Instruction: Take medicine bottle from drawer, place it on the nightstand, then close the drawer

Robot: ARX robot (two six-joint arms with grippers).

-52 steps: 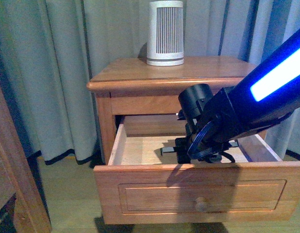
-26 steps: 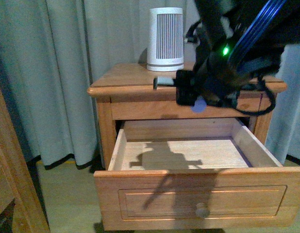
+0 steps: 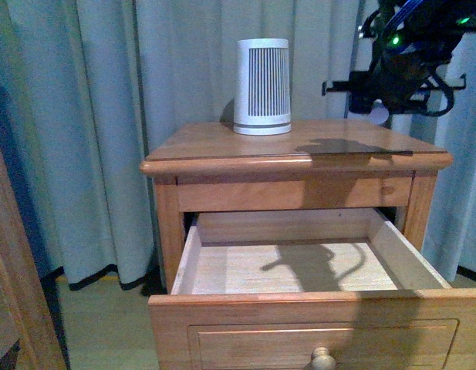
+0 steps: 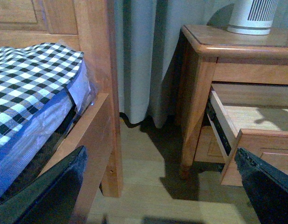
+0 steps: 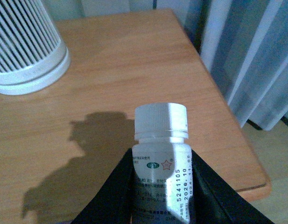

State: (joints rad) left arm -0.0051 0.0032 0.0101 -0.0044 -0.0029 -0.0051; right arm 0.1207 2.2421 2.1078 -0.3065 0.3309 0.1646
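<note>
Front view: orange-brown wooden nightstand (image 3: 222,146) stands before a grey-green curtain (image 3: 83,116). The upper wooden drawer (image 3: 299,266) is pulled out. Its pale wood floor shows only shadows. A large white-grey ribbed cone-shaped device (image 3: 261,85) stands at the back edge of the nightstand top, near the middle. The right gripper (image 3: 373,96) hangs over the top's right edge, towards the front corner. A pale blob under it is the small white plastic medicine bottle (image 3: 379,114), carried in the air. A shadow falls on the wood beneath.

Left wrist view: the left gripper (image 4: 158,200) has its dark fingers (image 4: 55,191) wide apart with nothing between them. It is low and well to the side of the nightstand. A wooden bed frame (image 4: 94,93) carries a blue-and-white checked cover (image 4: 31,79). Bare floor (image 4: 148,158) lies between bed frame and nightstand. The open drawer shows from the side.

Right wrist view: black fingers (image 5: 111,196) are clamped on both sides of the medicine bottle, cap outwards and label with printed digits showing. It is above the top's right front corner region, well apart from the ribbed device.
</note>
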